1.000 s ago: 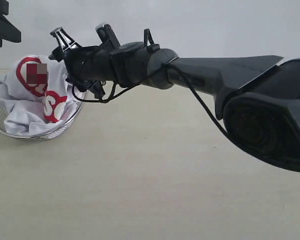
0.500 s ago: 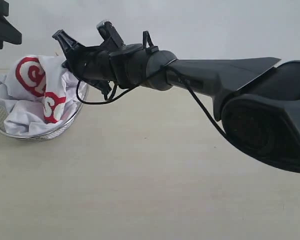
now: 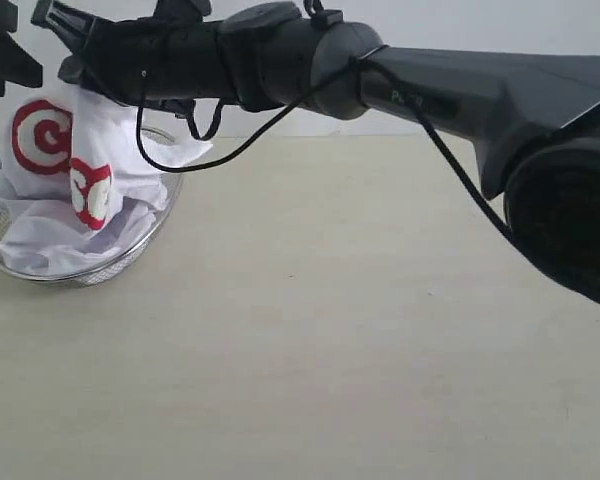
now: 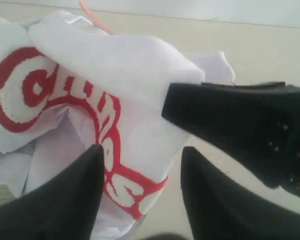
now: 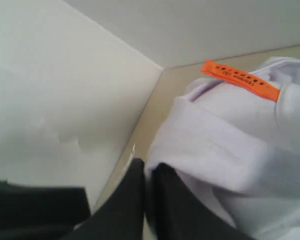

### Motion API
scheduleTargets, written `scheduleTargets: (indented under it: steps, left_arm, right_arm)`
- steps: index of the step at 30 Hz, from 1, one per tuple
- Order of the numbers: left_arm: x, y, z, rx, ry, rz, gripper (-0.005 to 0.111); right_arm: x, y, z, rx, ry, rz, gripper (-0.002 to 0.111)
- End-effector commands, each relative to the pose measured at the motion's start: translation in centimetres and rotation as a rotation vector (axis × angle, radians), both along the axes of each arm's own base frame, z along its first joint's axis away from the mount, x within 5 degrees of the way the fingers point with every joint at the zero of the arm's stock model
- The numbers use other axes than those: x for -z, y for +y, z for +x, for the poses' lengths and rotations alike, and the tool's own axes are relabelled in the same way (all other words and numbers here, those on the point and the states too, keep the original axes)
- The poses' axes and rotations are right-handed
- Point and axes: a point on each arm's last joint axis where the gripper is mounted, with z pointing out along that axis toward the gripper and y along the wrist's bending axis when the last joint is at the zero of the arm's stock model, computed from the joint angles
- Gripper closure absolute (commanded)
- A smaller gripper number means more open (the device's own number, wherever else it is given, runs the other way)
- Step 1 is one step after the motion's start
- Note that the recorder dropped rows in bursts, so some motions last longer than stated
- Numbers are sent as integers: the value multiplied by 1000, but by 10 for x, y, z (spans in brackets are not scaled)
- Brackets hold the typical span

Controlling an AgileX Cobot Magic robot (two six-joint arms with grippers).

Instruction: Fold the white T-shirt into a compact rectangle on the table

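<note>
white T-shirt (image 3: 120, 150): crumpled in a round wire-mesh basket at the far left of the table; one bunch of cloth is held up above the basket rim, the rest is heaped inside and spills over the edge.
table (image 3: 330, 330): a broad pale beige top is seen across the whole exterior view, with a pale wall behind it.
right arm (image 3: 430, 90): black, stretched across the top of the exterior view from the right to the basket on the left; a black cable is looped beneath it.
basket (image 3: 130, 255): stood on the table; its near rim and mesh wall are seen beneath the cloth, and part of its far right rim behind it.
right gripper (image 5: 149, 167): its fingers are pressed together, pinching a fold of the shirt above the basket.
left gripper (image 4: 142, 150): its fingers are spread apart with nothing between them, poised just above the shirt; in the exterior view only a part of it is seen at the upper left edge.
lettering (image 4: 65, 100): white letters on a red band, curled over the folds and partly hidden.
neck tag (image 5: 240, 80): small, orange, seen on the far side of the cloth, beyond the raised fold.
</note>
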Motion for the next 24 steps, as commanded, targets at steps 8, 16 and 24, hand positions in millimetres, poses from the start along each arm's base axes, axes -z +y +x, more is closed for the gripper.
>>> scheduleTargets:
  steps: [8, 16, 24]
  left_arm:
    - [1, 24, -4, -39, 9, 76, 62]
    - [0, 26, -4, -57, 2, 42, 62]
    - [0, 26, -4, -41, -1, 61, 62]
  right_arm:
    - [8, -6, -23, -252, -49, -422, 108]
    - [27, -4, -31, -350, -2, -526, 108]
    - [66, 7, -43, -483, 65, -663, 65]
